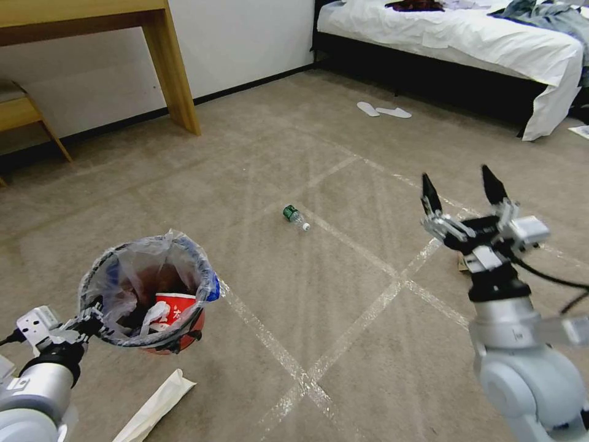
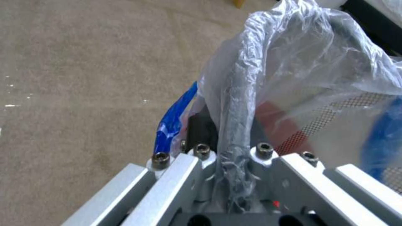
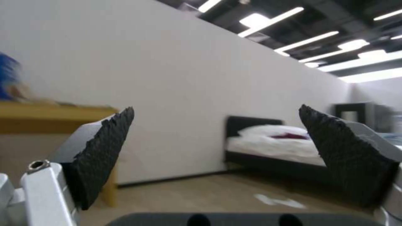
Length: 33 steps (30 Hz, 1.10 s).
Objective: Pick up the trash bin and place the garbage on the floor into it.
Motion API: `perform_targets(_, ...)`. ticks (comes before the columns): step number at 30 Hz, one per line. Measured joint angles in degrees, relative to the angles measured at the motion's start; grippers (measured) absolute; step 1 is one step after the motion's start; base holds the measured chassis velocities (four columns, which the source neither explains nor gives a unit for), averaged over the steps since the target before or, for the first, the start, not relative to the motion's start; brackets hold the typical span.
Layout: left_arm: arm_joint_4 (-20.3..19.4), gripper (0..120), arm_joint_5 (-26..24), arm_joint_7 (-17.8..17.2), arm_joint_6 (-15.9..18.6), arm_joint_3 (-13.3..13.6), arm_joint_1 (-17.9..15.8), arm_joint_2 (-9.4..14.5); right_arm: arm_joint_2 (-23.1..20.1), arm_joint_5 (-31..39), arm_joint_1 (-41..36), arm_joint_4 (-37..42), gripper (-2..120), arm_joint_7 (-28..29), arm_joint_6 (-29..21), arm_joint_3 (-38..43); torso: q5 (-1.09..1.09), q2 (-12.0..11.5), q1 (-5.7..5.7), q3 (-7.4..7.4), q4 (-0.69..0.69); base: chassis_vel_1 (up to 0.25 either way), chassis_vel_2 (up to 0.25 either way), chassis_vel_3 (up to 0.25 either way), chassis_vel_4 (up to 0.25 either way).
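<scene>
The left hand pinches only the rim of the small round red-orange trash bin lined with crinkled clear plastic, so it may tilt or slip. The right hand, fingers spread and empty, hangs high and to the right of the small green-labelled plastic bottle on the beige carpet floor, which could roll when nudged

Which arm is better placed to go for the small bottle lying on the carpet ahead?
Right. The right gripper is open and empty, raised over the floor; the left gripper is clamped on the trash bin rim. The bottle lies between them.
</scene>
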Motion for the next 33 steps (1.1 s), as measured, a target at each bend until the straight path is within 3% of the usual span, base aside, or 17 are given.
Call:
perform_targets(7, -0.1, 2, -0.6, 0.0, -0.1, 0.0, 0.0, 0.6, 3.9, -7.2, -3.7, -2.3, 100, 1.7, 2.0, -1.3, 0.0, 0.0, 0.0, 0.01, 0.0, 0.0, 0.0, 0.0, 0.0)
perform_targets(21, -0.3, 2, -1.1, 0.0, -0.1, 0.3, -0.2, 0.7, 5.2, -9.1, -3.9, -4.2, 100, 1.8, 3.0, -2.3, 0.01, 0.0, 0.0, 0.0, -0.01, -0.005, 0.003, 0.007, -0.004)
perform_targets(33, -0.2, 2, -1.1, 0.1, -0.1, 0.1, -0.2, 0.6, 4.9, -8.8, -3.1, -5.0, 100, 1.8, 3.1, -2.7, 0.0, 0.0, 0.03, 0.03, 0.0, -0.198, 0.194, 0.184, -0.183)
